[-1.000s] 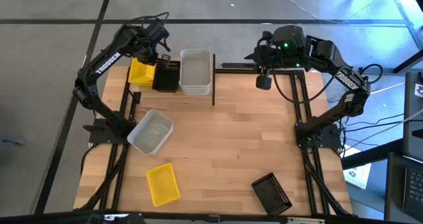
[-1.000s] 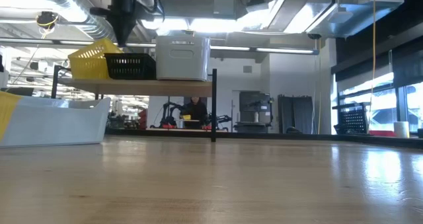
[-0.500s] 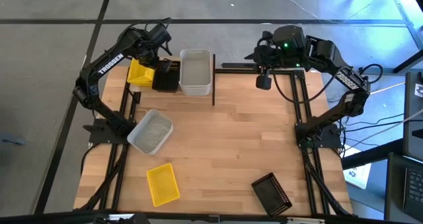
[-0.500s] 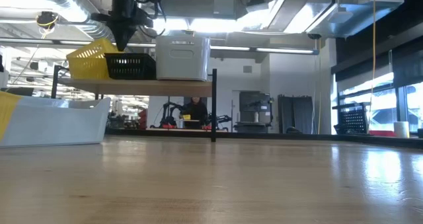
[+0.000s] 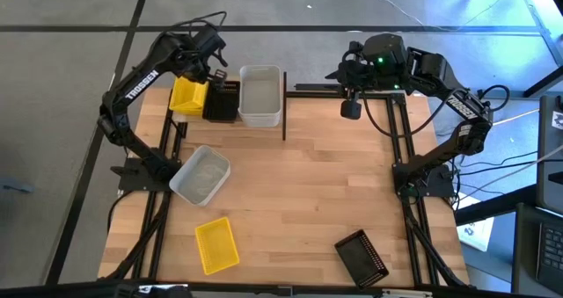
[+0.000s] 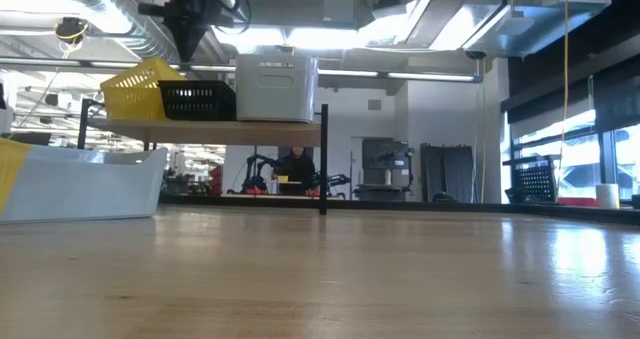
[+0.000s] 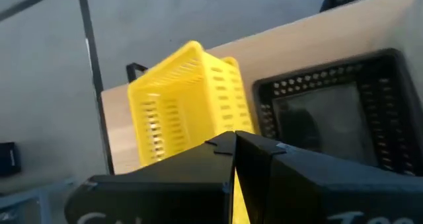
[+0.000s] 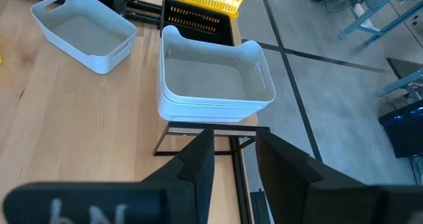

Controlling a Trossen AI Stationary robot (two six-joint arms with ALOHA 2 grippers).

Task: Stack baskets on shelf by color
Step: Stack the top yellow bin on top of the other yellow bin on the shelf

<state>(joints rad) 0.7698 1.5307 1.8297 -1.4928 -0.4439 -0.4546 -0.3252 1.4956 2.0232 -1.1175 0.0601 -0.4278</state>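
On the shelf [image 6: 250,127] at the table's far left stand a tilted yellow basket [image 5: 187,96], a black basket [image 5: 222,100] and stacked white baskets [image 5: 261,94] in a row. The yellow one [image 7: 185,98] rests with one end raised [image 6: 150,71]. My left gripper [image 6: 188,57] hangs shut just above the yellow and black baskets. As far as the low view shows, it touches neither. My right gripper [image 5: 351,111] waits open at the far right, above the table, with nothing between its fingers [image 8: 234,137].
On the tabletop lie a white basket [image 5: 201,175] at the left, a yellow basket [image 5: 215,243] near the front and a black basket [image 5: 361,256] at the front right. A black upright divider [image 5: 284,113] ends the shelf.
My left gripper, shut throughout, dipped toward the yellow and black baskets and has risen again. The baskets on the shelf stand as before.
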